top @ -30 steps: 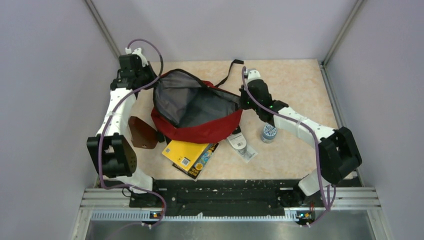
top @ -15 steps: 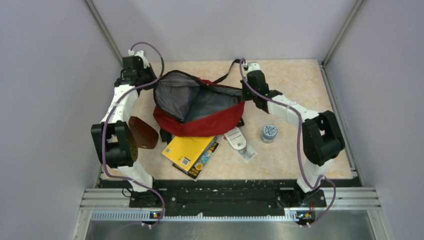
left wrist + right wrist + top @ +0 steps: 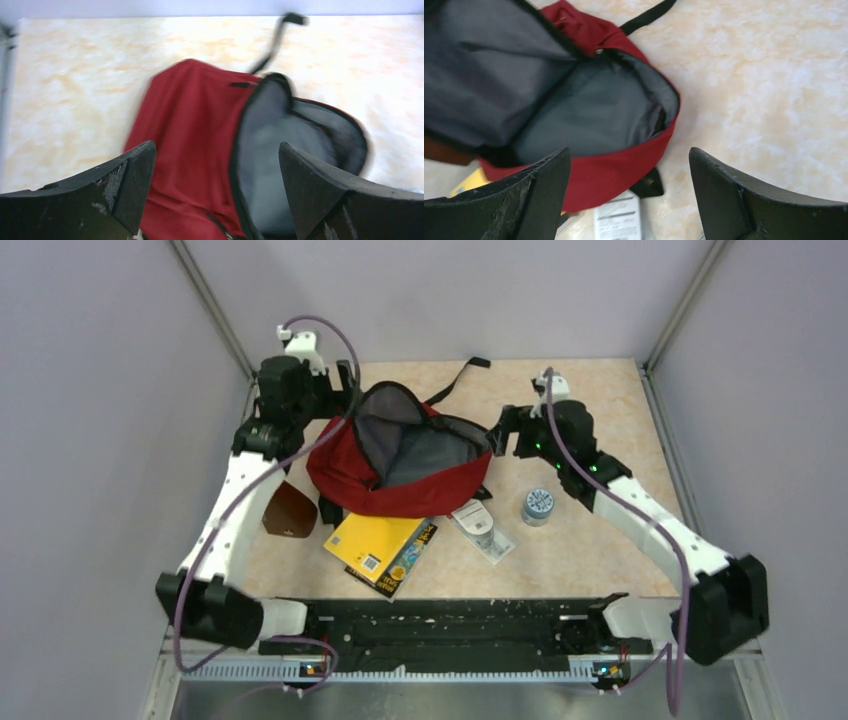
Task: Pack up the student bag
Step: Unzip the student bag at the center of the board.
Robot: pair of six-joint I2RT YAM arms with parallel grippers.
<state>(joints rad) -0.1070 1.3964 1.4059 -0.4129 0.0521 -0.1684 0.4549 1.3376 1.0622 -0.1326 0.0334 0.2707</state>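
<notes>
Red bag (image 3: 420,502) sits mid-table, a bit toward the far-left corner. It's unzipped and gaping, so you see the grey lining, with a black zipper round the mouth and a black strap (image 3: 456,380) trailing to the far edge. Left gripper (image 3: 215,150) is spread wide at its left side and right gripper (image 3: 629,155) at its right, neither holding anything. Yellow book (image 3: 380,545) pokes out at its near edge.
</notes>
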